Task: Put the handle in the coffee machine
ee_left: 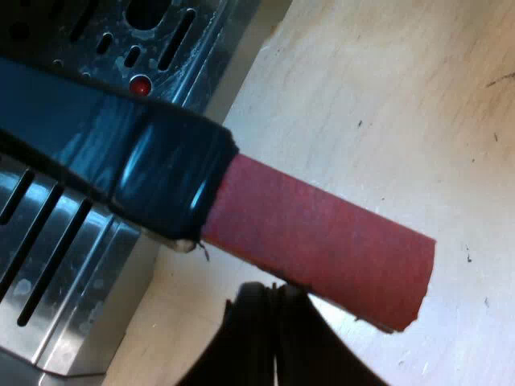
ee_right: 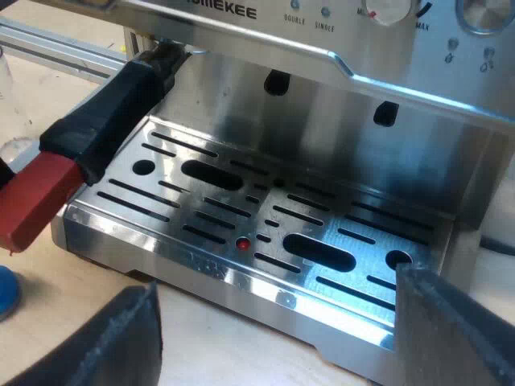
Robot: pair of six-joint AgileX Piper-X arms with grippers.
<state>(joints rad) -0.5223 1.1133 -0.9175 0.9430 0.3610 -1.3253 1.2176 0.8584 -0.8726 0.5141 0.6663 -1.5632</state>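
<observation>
Pale wooden bench (ee_left: 386, 96) under red-ended handle (ee_left: 322, 241); left gripper (ee_left: 276, 296) pressed together; right gripper (ee_right: 278, 283) spread before espresso machine (ee_right: 338, 129).

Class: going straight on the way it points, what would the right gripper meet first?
Probably the drip tray of the coffee machine, at its front; nothing shows between it and the right gripper's open jaws.
</observation>
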